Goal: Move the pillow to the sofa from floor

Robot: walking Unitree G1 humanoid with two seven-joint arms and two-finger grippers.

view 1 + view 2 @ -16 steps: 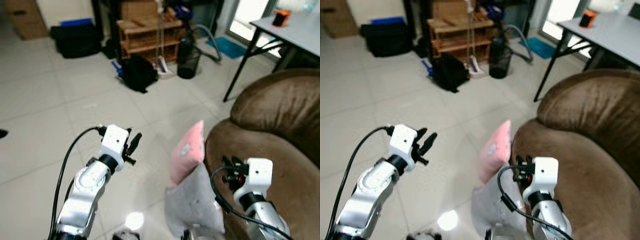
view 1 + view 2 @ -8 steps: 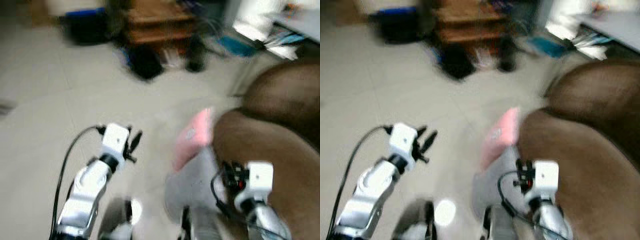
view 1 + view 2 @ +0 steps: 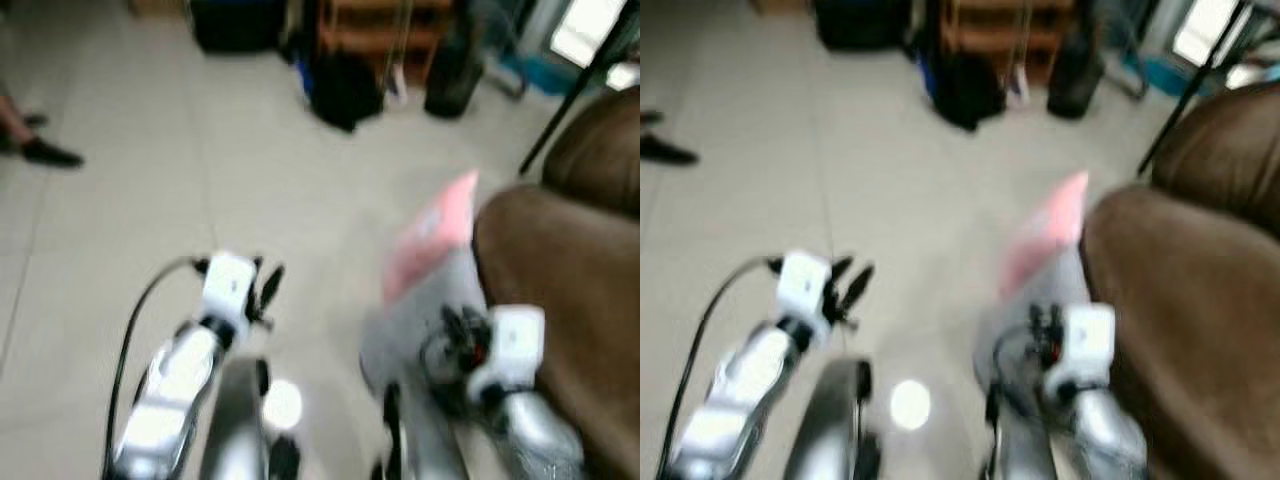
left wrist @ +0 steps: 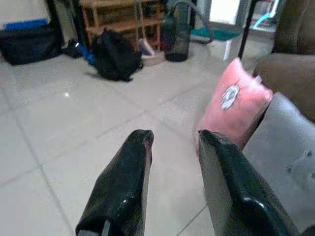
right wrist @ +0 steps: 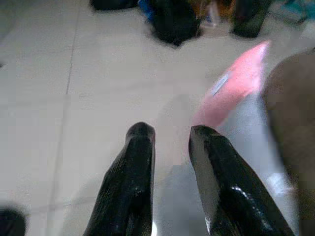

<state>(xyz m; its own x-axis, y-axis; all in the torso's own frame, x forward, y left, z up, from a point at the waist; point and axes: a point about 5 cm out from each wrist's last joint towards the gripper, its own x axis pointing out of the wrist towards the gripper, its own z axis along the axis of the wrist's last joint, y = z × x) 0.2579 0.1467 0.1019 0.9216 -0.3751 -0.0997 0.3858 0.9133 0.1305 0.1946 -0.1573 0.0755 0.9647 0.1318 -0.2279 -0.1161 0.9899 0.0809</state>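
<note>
Camera view shifted since a second ago: the floor fills more of the head views, a person's dark shoe (image 3: 50, 153) has come in at the left edge, and the sofa (image 3: 570, 260) sits further right. Blur indicates the robot is walking or turning; arms keep the same raised pose.

Pink pillow (image 4: 235, 104): on the floor, leaning against the sofa's front, just ahead and to the inside of the left gripper's fingertips, not touched.
Grey pillow (image 4: 285, 142): propped beside the pink one, nearer the fingers.
Left gripper (image 4: 172, 140): fingers parted, nothing between them, held above bare tile.
Right gripper (image 5: 170, 135): fingers parted, empty; pink pillow beyond and to one side of its tips.
Backpack (image 4: 114, 60), wooden shelf (image 4: 120, 22): well beyond both grippers.

Task status: not begun in effect. No pillow is grasped or lifted; approach, grasp, lift and placing on the sofa all remain.
</note>
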